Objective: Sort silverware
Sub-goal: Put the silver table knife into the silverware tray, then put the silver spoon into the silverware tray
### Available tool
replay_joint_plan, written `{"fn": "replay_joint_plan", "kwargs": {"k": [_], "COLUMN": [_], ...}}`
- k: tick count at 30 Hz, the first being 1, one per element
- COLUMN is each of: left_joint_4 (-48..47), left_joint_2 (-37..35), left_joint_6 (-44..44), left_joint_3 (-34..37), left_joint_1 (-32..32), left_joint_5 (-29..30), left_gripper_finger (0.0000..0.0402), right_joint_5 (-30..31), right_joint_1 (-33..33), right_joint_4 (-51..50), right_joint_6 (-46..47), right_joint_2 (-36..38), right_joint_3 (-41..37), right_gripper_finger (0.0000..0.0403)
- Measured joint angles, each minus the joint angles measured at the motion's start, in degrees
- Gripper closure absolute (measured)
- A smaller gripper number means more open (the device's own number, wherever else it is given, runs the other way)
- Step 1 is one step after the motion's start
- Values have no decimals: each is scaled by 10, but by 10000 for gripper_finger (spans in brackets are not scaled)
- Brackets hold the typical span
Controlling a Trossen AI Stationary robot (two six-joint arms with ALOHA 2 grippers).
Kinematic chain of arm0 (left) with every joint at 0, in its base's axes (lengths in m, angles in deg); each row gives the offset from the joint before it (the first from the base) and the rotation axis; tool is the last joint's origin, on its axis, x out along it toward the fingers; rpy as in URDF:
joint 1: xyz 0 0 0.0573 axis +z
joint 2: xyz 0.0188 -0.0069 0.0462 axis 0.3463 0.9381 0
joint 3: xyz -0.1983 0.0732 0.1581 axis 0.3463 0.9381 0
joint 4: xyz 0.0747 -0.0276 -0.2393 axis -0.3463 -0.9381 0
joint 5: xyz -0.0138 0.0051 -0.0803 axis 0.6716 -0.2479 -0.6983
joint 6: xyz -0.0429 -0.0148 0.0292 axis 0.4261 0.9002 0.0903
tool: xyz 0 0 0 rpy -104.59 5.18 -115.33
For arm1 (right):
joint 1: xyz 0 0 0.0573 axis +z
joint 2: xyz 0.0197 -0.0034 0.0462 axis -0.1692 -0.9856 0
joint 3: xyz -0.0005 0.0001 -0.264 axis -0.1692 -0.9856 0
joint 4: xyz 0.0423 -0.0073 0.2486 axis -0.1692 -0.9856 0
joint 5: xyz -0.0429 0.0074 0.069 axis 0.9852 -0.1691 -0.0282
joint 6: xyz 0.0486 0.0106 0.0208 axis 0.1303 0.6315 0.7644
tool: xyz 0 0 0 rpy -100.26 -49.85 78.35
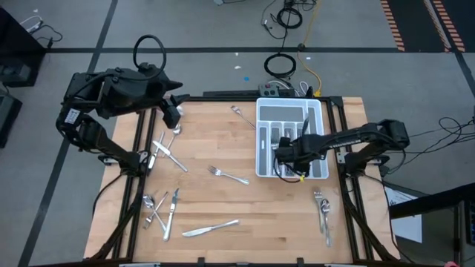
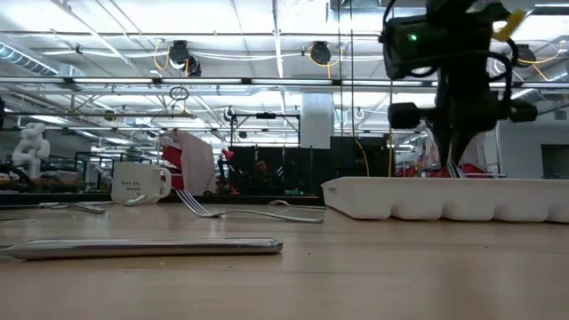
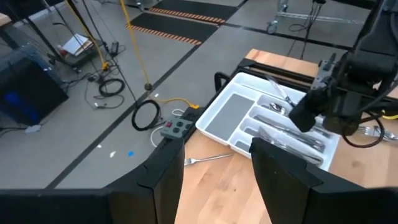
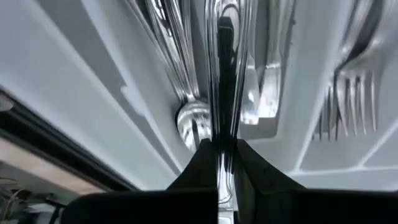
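Silverware (image 1: 169,152) lies all over your wooden table (image 1: 223,200), and more sits in the white tray (image 1: 315,111). Your left gripper (image 1: 175,111) hangs open over the far left corner, holding nothing. Your right gripper (image 1: 284,157) is squeezed shut, just above the tray. The mug's (image 2: 140,183) writing is too small to read.

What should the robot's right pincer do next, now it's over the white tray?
Probably open and let go. The right pincer is shut on a slim silver piece, held just above a compartment of the white tray where other silverware already lies, so releasing there seems to fit.
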Motion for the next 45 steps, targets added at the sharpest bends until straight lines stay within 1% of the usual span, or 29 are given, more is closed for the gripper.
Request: {"fn": "replay_joint_plan", "kwargs": {"k": [4, 10, 13, 15, 19, 24, 27, 30, 34, 38, 41, 45], "left_joint_4": [0, 1, 1, 1, 1, 1, 1, 1, 1, 0, -5, -39], "left_joint_2": [0, 0, 0, 0, 0, 0, 0, 0, 0, 0, 0, 0], "left_joint_6": [0, -1, -1, -1, -1, 0, -1, -1, 0, 3, 4, 15], "left_joint_3": [0, 0, 0, 0, 0, 0, 0, 0, 0, 0, 0, 0], "left_joint_1": [1, 1, 1, 1, 1, 1, 1, 1, 1, 1, 1, 1], "left_joint_5": [13, 34, 37, 41, 42, 49, 49, 49, 49, 49, 49, 46], "left_gripper_finger": [209, 209, 209, 209, 209, 209, 209, 209, 209, 209, 209, 209], "right_joint_5": [-3, -10, -70, -94, -98, -145, -156, -167, -176, -178, -177, -172], "right_joint_1": [12, 33, 36, 38, 41, 31, 23, 12, 0, -3, -3, -3], "right_joint_4": [35, 91, 91, 90, 95, 110, 114, 120, 128, 144, 160, 165], "right_joint_6": [0, -16, -21, -19, -36, -48, -37, -7, 21, 46, 81, 112], "right_joint_2": [2, 2, 2, 2, 2, 2, 2, 2, 2, 2, 2, 2], "right_joint_3": [-25, -22, -21, -21, -21, -21, -22, -22, -22, -22, -21, -9], "right_gripper_finger": [402, 402, 402, 402, 402, 402, 402, 400, 374, 335, 306, 276]}}
